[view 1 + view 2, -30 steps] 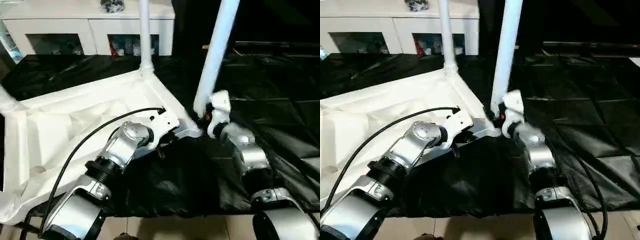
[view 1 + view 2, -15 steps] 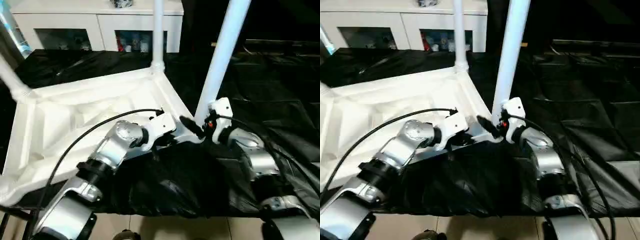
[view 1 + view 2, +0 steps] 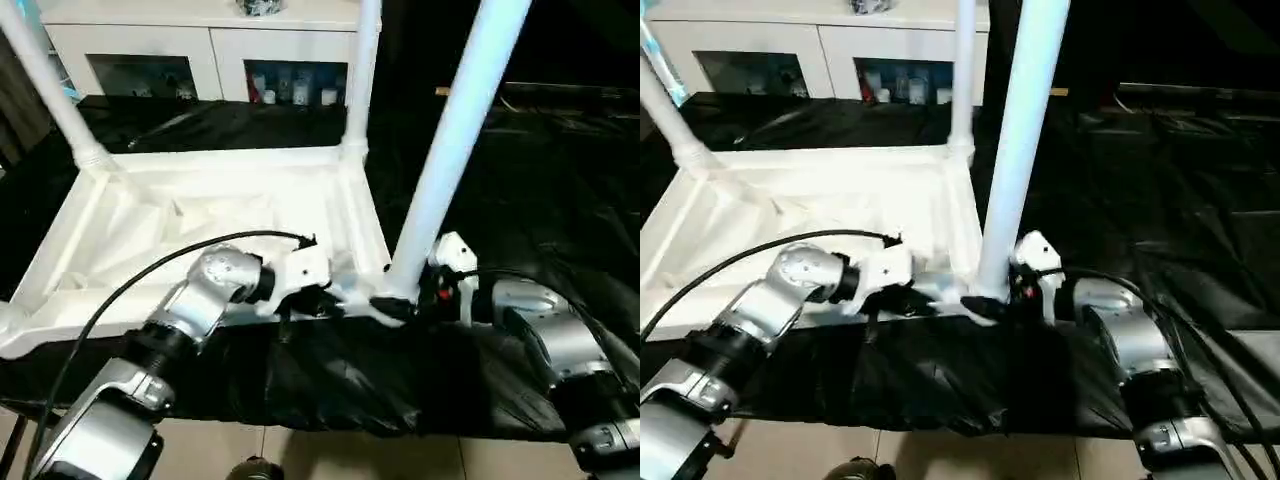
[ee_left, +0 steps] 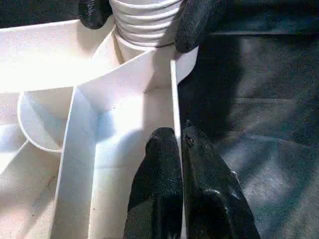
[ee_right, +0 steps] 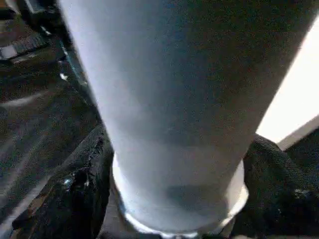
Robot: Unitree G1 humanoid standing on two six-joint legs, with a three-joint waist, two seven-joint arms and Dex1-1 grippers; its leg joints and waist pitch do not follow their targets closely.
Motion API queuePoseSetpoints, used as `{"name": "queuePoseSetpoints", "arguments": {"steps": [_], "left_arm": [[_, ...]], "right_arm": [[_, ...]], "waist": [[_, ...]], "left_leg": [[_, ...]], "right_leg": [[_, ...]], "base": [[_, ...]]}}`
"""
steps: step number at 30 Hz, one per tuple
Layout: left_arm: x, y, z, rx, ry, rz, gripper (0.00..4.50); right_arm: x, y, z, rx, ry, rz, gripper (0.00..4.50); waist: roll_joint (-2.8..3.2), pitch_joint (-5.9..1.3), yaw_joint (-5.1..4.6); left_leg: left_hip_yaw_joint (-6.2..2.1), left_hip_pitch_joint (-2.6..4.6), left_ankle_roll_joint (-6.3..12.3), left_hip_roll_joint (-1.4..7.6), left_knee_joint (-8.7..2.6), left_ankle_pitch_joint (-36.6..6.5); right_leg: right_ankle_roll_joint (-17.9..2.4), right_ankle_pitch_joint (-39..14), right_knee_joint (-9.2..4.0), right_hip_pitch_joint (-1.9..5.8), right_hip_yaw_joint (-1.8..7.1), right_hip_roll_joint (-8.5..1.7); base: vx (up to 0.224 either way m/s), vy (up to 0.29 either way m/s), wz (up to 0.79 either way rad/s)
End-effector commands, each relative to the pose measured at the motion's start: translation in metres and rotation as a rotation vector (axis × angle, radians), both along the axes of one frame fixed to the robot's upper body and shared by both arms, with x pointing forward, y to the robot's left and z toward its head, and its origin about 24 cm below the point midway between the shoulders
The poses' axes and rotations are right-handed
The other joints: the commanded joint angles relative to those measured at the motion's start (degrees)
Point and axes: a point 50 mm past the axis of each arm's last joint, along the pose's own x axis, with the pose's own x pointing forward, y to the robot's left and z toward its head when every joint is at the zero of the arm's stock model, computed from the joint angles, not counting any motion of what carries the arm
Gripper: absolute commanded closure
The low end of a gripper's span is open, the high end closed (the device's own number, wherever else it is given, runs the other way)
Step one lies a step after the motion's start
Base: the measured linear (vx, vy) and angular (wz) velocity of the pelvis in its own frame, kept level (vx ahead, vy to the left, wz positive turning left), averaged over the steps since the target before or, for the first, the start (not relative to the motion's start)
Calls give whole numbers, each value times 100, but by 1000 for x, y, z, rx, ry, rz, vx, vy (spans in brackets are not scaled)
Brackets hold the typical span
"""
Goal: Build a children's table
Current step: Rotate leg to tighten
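Left gripper point(image 4: 178, 149) pinched shut on tabletop point(image 3: 150, 220) side wall; right gripper point(image 5: 169, 189) jaws clasping base of upright near leg point(image 3: 450, 150) at corner socket, on black bench point(image 3: 560, 200).

Worktop point(image 3: 560, 170) draped in creased, glossy black sheet, slack folds hanging over near edge point(image 3: 330, 385). White plastic tabletop point(image 3: 150, 235) lying directly on it, ribbed underside up, one long edge near worktop's front. White tubular legs rising from corner sockets: far left point(image 3: 55, 95), far right point(image 3: 360, 80), near right point(image 3: 455, 150). Pale tiled floor point(image 3: 330, 455) below front edge. White glass-door cabinet point(image 3: 200, 55) behind worktop.
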Motion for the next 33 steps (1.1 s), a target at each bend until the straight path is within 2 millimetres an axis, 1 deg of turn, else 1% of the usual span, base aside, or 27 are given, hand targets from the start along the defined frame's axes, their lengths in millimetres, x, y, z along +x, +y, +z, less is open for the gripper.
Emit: {"name": "queuePoseSetpoints", "arguments": {"steps": [1, 4, 7, 10, 13, 14, 16, 17, 18, 19, 20, 21, 22, 23, 24, 25, 26, 27, 28, 29, 30, 31, 32, 33], "left_arm": [[-3, -13, 13, -40, -48, -102, 450], [-4, -10, 11, -25, -41, -122, 450], [-5, -9, 10, -19, -36, -133, 450], [-6, -8, 8, -12, -29, -142, 450], [-5, -8, 6, -14, -19, -110, 450], [-1, -9, 5, -8, -19, -63, 450], [-1, -9, 5, -7, -19, -57, 450], [2, -9, 4, -1, -19, -21, 450], [8, -12, 3, -12, -21, 64, 450], [13, -16, 3, -24, -24, 138, 450], [13, -16, 3, -24, -24, 138, 450], [18, -20, 2, -34, -30, 199, 450], [22, -27, 1, -47, -36, 275, 450], [22, -27, 1, -47, -36, 275, 450], [26, -40, -1, -63, -47, 361, 450], [26, -40, -1, -63, -47, 361, 450], [26, -47, -2, -75, -47, 370, 450], [26, -47, -2, -75, -47, 370, 450], [24, -57, -2, -93, -46, 361, 450], [24, -57, -2, -93, -46, 361, 450], [22, -61, -1, -99, -52, 343, 450], [21, -63, -1, -97, -61, 325, 450], [21, -63, -1, -98, -63, 321, 450], [19, -64, -1, -99, -73, 299, 450]], "right_arm": [[-1, 2, 6, 15, -11, 27, 130], [-3, 2, 7, 17, 0, 52, 162], [-4, 2, 7, 18, 5, 63, 167], [-7, 2, 5, 16, 20, 81, 173], [-10, 3, 2, 25, 37, 74, 174], [-9, 4, 0, 35, 40, 38, 174], [-9, 5, 0, 36, 41, 34, 174], [-8, 5, -1, 43, 43, 6, 174], [-3, 8, -6, 30, 29, -87, 174], [2, 11, -10, 24, 17, -181, 174], [2, 11, -10, 24, 17, -181, 174], [7, 14, -14, 25, 8, -272, 175], [14, 21, -18, 49, 17, -384, 175], [14, 21, -18, 49, 17, -384, 175], [23, 37, -21, 83, 30, -521, 175], [23, 37, -21, 83, 30, -521, 175], [26, 46, -22, 88, 30, -558, 175], [26, 46, -22, 88, 30, -558, 175], [30, 58, -20, 97, 11, -588, 175], [30, 58, -20, 97, 11, -588, 175], [31, 62, -19, 104, -2, -588, 175], [31, 64, -17, 120, -11, -573, 175], [31, 64, -17, 122, -12, -571, 119], [30, 64, -15, 135, -16, -559, 105]], "waist": [[3, -407, -3], [9, -402, -2], [-1, -403, 4], [3, -398, 27], [2, -395, 37], [-6, -391, 37], [-8, -385, 37], [-12, -378, 32], [-35, -373, 20], [-38, -361, 3], [-33, -349, -4], [-47, -352, -28], [-48, -348, -42], [-37, -323, -86], [-38, -336, -96], [-30, -333, -145], [-41, -344, -144], [-51, -351, -163], [-37, -359, -173], [-39, -363, -194], [-46, -371, -186], [-44, -374, -189], [-37, -371, -185], [-36, -369, -184]], "left_leg": [[-205, 209, 527, 490, -360, -555], [-209, 206, 480, 492, -366, -571], [-205, 201, 466, 483, -359, -551], [-206, 207, 433, 489, -364, -623], [-207, 211, 387, 490, -370, -681], [-205, 212, 368, 490, -371, -706], [-206, 212, 329, 485, -372, -759], [-205, 215, 299, 485, -380, -791], [-202, 218, 259, 487, -387, -825], [-195, 230, 214, 482, -394, -840], [-205, 248, 106, 459, -396, -1008], [-216, 216, 50, 457, -414, -1054], [-222, 233, 16, 460, -422, -1080], [-220, 234, -35, 450, -439, -1146], [-229, 230, -65, 449, -438, -1197], [-235, 222, -134, 441, -454, -1207], [-245, 229, -132, 437, -452, -1228], [-233, 218, -93, 431, -436, -1137], [-225, 200, -14, 423, -424, -1011], [-231, 179, 40, 417, -423, -918], [-220, 192, 123, 422, -411, -845], [-221, 185, 155, 422, -408, -808], [-217, 186, 215, 422, -406, -779], [-220, 186, 239, 426, -407, -783]], "right_leg": [[-1583, 613, -284, 229, 261, -575], [-1566, 569, -282, 228, 257, -567], [-1561, 599, -279, 233, 261, -571], [-1521, 443, -298, 232, 265, -576], [-1518, 342, -301, 227, 263, -573], [-1512, 290, -308, 222, 266, -574], [-1503, 183, -322, 218, 273, -585], [-1486, 83, -333, 214, 278, -583], [-1472, -29, -342, 207, 282, -583], [-1478, -109, -349, 178, 286, -574], [-1472, -439, -401, 176, 289, -600], [-1402, -648, -404, 198, 296, -618], [-1377, -700, -418, 189, 291, -598], [-1373, -793, -433, 166, 293, -584], [-1345, -881, -436, 190, 290, -598], [-1337, -933, -432, 174, 293, -596], [-1306, -973, -450, 195, 285, -605], [-1292, -820, -439, 195, 297, -598], [-1294, -613, -437, 208, 299, -603], [-1302, -453, -420, 227, 290, -596], [-1303, -288, -413, 221, 293, -590], [-1313, -220, -404, 226, 293, -596], [-1322, -157, -406, 230, 288, -590], [-1323, -149, -409, 231, 289, -593]], "base": [[0, 0, 0], [0, 0, 0], [0, 0, 0], [0, 0, 0], [0, 0, 0], [0, 0, 0], [0, 0, 0], [0, 0, 0], [0, 0, 0], [0, 0, 0], [0, 0, 0], [0, 0, 0], [0, 0, 0], [0, 0, 0], [0, 0, 0], [0, 0, 0], [0, 0, 0], [0, 0, 0], [0, 0, 0], [0, 0, 0], [0, 0, 0], [0, 0, 0], [0, 0, 0], [0, 0, 0]]}}
